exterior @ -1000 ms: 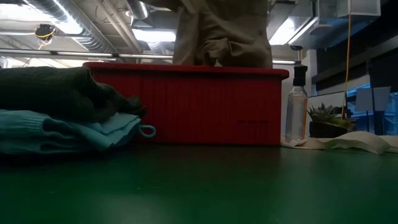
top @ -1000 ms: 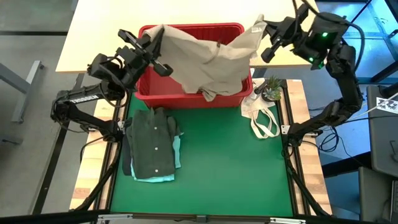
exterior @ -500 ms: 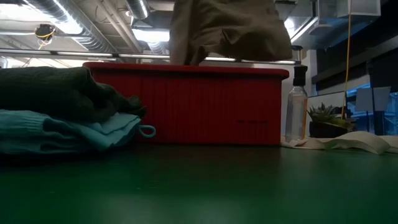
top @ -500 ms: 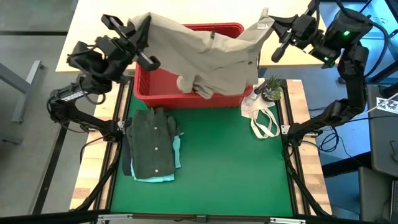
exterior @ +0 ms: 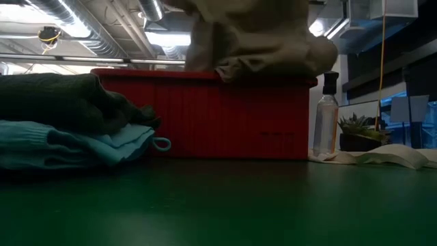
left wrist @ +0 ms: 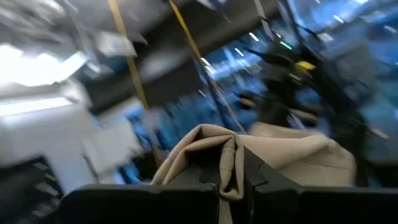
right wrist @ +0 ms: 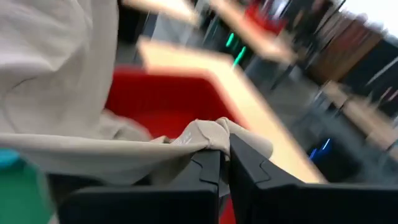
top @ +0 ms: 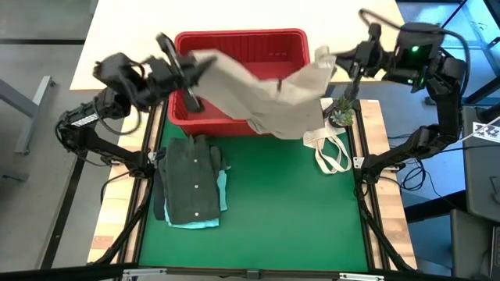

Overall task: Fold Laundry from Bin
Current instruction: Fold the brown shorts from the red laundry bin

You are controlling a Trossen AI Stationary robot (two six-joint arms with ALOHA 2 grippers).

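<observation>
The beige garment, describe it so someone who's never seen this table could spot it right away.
Find the red bin at the table's far edge. The beige garment hangs stretched above it between the left gripper and right gripper, sagging over the bin's near rim. It alone is airborne; the dark green garment and teal garment lie stacked.

In the low view the beige-tan garment [exterior: 256, 41] is cut off by the top edge; both hands out of frame there

Left claw [top: 190, 69]: raised, fingers clamped on cloth. Right claw [top: 337, 58]: raised opposite, well apart, fingers likewise clamped on cloth.
</observation>
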